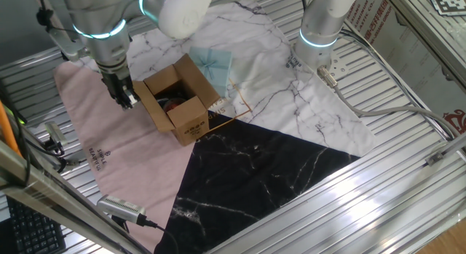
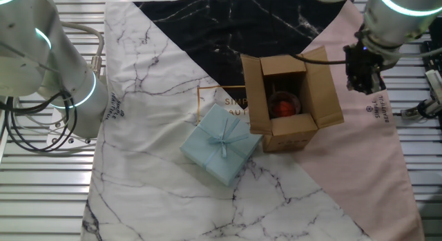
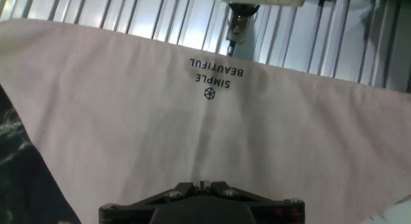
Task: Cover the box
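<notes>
The box (image 1: 178,101) (image 2: 290,103) is a small brown cardboard carton standing on the cloth mat with its top flaps spread open. Something red and dark (image 2: 282,104) lies inside it. In one fixed view my gripper (image 1: 125,97) hangs just left of the box, close to a side flap; in the other fixed view the gripper (image 2: 364,79) is just right of it, over the pink part of the mat. In the hand view the gripper (image 3: 201,184) has its fingers together, nothing between them, over pink cloth (image 3: 192,134).
A pale blue ribboned package (image 1: 211,65) (image 2: 221,144) lies against the box's far side. A second arm's base (image 1: 320,28) (image 2: 62,82) stands at the mat's marble corner with cables. A silver tool (image 1: 120,207) lies near the table's slatted edge.
</notes>
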Motion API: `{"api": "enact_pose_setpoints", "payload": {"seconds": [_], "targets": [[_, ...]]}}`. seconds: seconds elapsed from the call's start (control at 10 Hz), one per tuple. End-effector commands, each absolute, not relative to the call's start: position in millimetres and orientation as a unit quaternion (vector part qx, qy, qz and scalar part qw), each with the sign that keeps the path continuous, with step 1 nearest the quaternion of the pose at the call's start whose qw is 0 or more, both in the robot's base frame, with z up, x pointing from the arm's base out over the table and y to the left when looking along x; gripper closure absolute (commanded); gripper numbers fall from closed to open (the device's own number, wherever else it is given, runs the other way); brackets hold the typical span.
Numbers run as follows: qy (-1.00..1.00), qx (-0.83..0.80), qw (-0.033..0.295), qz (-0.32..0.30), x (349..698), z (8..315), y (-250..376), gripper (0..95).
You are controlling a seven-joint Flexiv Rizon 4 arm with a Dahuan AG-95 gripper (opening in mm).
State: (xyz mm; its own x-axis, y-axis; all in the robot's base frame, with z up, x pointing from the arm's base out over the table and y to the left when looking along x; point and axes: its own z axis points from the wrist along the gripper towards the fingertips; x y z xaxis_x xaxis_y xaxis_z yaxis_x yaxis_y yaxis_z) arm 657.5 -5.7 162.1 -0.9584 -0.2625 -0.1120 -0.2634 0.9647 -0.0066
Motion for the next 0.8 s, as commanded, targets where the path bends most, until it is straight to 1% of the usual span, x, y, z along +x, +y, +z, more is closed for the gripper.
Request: {"api": "enact_pose_setpoints", "payload": {"seconds": [0.1, 0.5, 0.8], "targets": [[0.990, -0.132, 0.051, 0.005, 657, 163, -3, 95.0], [0.990, -0.130, 0.048, 0.008, 651, 159, -6, 95.0], [0.991, -0.124, 0.043, 0.009, 644, 165, -4, 95.0]]}}
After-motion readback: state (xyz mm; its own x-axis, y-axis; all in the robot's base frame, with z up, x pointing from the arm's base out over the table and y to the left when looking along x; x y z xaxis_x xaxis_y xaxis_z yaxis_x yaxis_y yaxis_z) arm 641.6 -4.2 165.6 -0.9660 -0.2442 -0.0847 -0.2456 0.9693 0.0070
